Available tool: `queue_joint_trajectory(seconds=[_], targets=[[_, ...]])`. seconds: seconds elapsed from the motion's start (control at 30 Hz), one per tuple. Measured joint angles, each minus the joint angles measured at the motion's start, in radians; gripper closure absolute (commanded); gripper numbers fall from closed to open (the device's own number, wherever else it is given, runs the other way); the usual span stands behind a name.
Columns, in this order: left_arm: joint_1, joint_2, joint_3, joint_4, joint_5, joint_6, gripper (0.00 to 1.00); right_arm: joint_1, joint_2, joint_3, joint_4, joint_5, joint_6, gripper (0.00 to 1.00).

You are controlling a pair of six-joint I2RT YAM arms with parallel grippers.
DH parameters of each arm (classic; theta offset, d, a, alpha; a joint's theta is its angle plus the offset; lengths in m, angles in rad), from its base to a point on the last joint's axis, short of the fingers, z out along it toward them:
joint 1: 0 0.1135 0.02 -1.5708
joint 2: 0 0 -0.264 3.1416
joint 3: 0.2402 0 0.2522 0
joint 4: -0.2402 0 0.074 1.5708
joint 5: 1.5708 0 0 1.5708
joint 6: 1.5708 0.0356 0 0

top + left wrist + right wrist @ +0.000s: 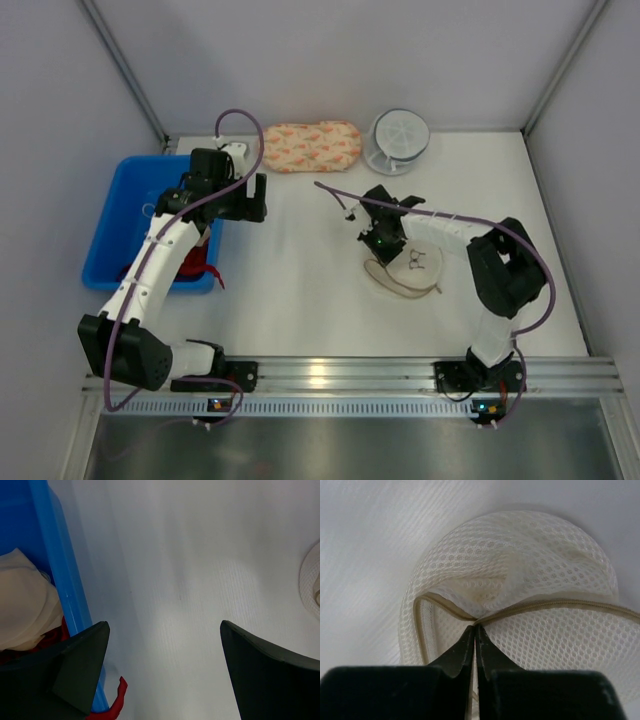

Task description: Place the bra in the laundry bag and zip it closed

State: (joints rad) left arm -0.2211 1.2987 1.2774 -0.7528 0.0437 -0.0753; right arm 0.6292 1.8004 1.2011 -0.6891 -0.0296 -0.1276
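Observation:
The beige bra [22, 605] lies in the blue bin [60, 570] on top of a red cloth [114, 704]; the left arm hides it in the top view. My left gripper [243, 210] is open and empty [165, 625], over the table just right of the bin. The round mesh laundry bag [410, 272] lies on the table at centre right. Its zip gapes open along its length in the right wrist view [520, 560]. My right gripper [391, 256] is shut on one edge of the open zip. A thin pale strip shows between its fingers.
The blue bin [115, 220] stands at the left, with the red cloth [197, 265] hanging over its near right corner. An oblong peach floral pouch [312, 146] and a white round ribbed container [398, 140] sit at the back. Grey walls enclose the table.

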Motion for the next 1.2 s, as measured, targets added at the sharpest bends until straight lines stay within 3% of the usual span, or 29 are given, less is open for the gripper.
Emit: queue_joint_trajectory(seconds=[0.27, 0.53, 0.63, 0.77, 0.93, 1.2], targets=[[0.0, -0.006, 0.0, 0.0, 0.019, 0.034, 0.02, 0.004, -0.067, 0.084, -0.037, -0.106, -0.021, 1.0], [0.0, -0.084, -0.042, 0.005, 0.212, 0.103, 0.05, -0.026, -0.301, 0.132, -0.027, -0.283, -0.041, 1.0], [0.0, -0.082, -0.066, 0.008, 0.302, 0.108, 0.1, -0.087, -0.359, 0.132, -0.028, -0.35, -0.041, 1.0], [-0.001, -0.045, -0.121, 0.031, 0.398, 0.111, 0.23, -0.238, -0.41, 0.08, -0.003, -0.434, -0.035, 1.0], [-0.025, 0.065, -0.161, 0.054, 0.411, 0.099, 0.32, -0.435, -0.411, -0.053, 0.021, -0.515, -0.025, 1.0], [-0.182, 0.131, -0.295, 0.071, 0.404, 0.07, 0.38, -0.49, -0.328, -0.23, 0.06, -0.571, -0.017, 1.0]])
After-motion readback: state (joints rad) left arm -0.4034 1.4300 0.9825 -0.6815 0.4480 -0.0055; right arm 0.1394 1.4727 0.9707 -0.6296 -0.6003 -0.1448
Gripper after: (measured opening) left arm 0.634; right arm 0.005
